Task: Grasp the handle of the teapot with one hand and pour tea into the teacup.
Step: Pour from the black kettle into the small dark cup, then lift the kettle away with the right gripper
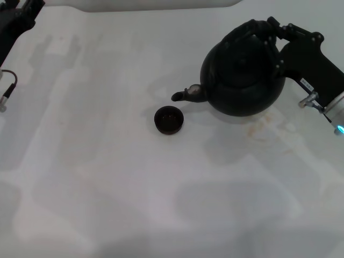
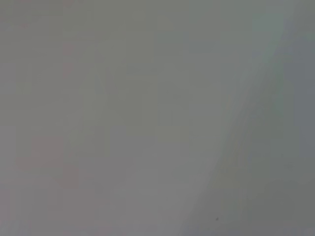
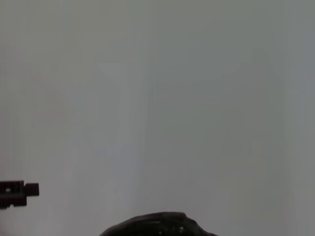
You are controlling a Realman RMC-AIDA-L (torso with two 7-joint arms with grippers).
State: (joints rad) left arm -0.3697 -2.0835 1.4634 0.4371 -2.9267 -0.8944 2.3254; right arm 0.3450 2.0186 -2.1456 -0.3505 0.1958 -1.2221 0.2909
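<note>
One gripper [image 1: 267, 33], the right, is being closed around the handle [image 1: 252, 28]; the teapot [image 1: 243, 75] is judged heavy and rigid. The teacup [image 1: 169, 119] is lying beyond the spout [image 1: 185, 95]. The left gripper [image 1: 15, 19] is parked; its jaw state cannot be told.

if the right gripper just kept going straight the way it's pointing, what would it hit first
It points toward the robot's left, and the right gripper is already at the handle atop the teapot, so that comes first. Beyond it lies bare table; the teacup sits lower and nearer the robot, probably off that line, though depth is unclear.
</note>
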